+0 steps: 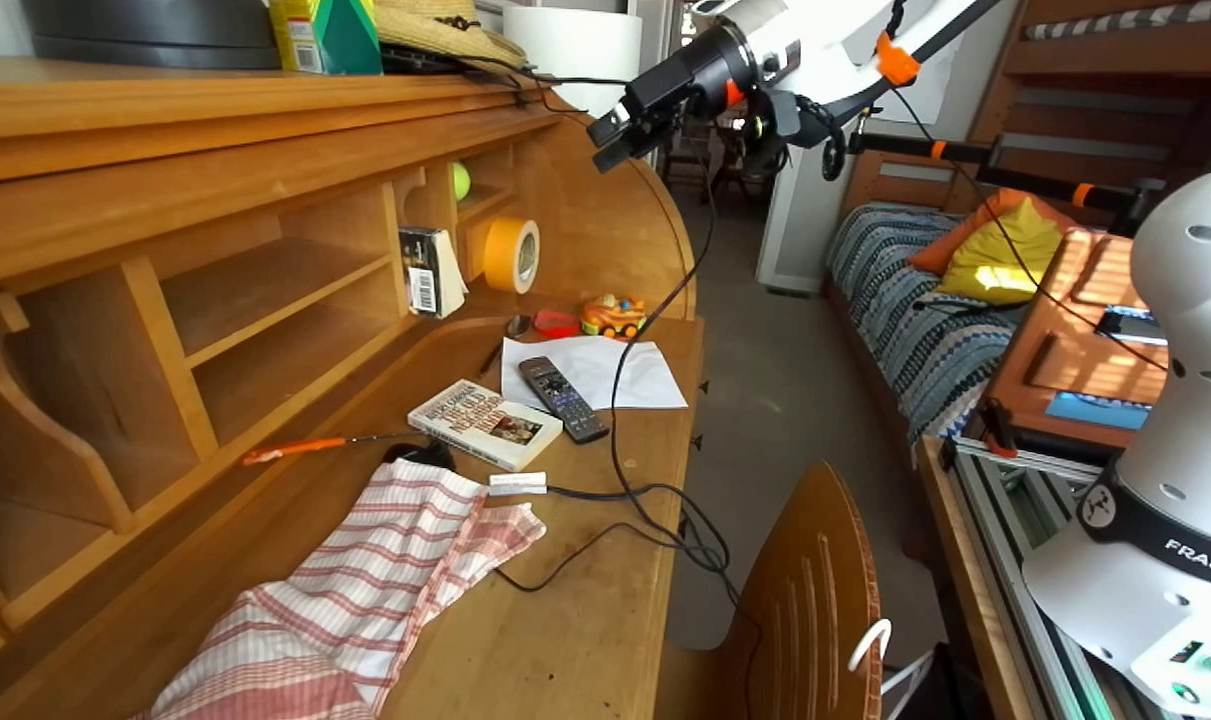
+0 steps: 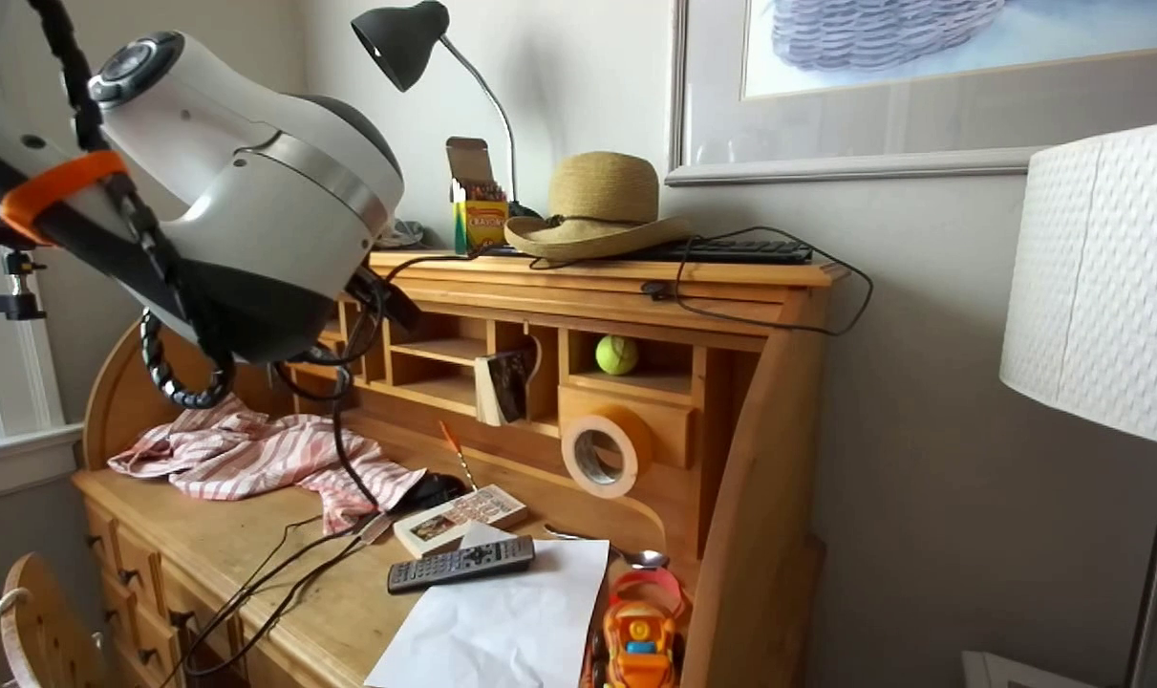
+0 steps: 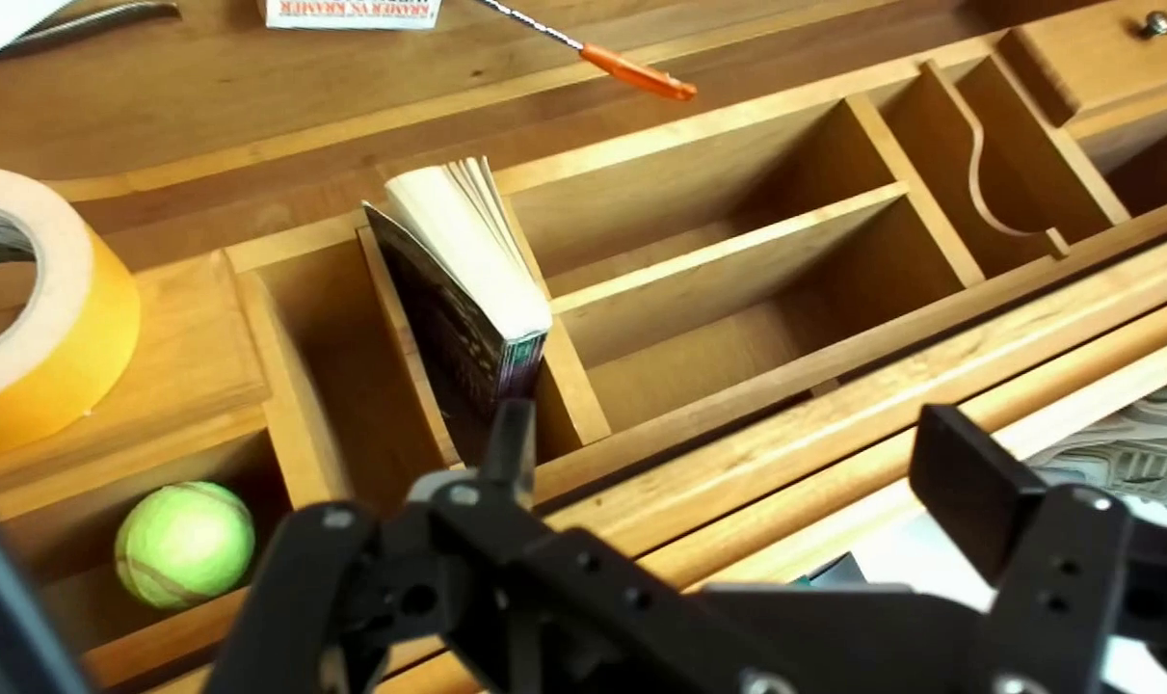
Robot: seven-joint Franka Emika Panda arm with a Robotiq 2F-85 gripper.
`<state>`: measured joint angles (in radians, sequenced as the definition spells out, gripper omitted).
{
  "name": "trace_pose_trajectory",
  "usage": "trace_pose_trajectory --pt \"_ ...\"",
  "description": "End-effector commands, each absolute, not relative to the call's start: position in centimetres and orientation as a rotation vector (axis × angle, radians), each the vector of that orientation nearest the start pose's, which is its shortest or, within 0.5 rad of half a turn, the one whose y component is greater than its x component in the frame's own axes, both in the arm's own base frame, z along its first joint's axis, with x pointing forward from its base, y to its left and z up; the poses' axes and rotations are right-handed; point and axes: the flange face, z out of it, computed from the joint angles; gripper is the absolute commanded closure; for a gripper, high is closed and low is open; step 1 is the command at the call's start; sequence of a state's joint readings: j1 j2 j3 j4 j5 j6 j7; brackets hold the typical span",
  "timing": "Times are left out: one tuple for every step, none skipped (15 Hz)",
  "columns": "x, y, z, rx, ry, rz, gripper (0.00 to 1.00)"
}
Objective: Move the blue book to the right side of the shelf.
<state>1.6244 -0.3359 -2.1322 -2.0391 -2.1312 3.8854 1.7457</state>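
Observation:
The shelf [image 1: 265, 190] is a light-brown wooden hutch with cubbyholes, seen in all views [image 2: 540, 301] [image 3: 728, 255]. A dark book [image 1: 420, 270] with cream pages stands upright in a narrow cubby, sticking out at the front. It also shows in an exterior view [image 2: 511, 387] and in the wrist view [image 3: 448, 328], where its spine has purple and teal. No clearly blue-purple cover shows; I cannot tell whether this is the blue book. My gripper [image 1: 605, 143] is open and empty, high near the hutch top. In the wrist view its fingers [image 3: 728, 463] are wide apart.
A yellow tape roll [image 1: 505, 255] and a tennis ball [image 2: 616, 354] are right of the dark book. On the desk lie a white book [image 1: 485, 425], remote [image 1: 563, 398], paper [image 1: 655, 375], toy [image 2: 640, 635], striped cloth [image 1: 345, 580] and cables. A hat [image 2: 602, 196] and crayon box [image 2: 482, 225] stand on top.

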Motion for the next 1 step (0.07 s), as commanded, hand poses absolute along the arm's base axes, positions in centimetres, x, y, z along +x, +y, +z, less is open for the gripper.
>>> trace_pose_trajectory --pt "44.96 -15.12 42.27 -2.391 -0.104 -1.118 0.0"
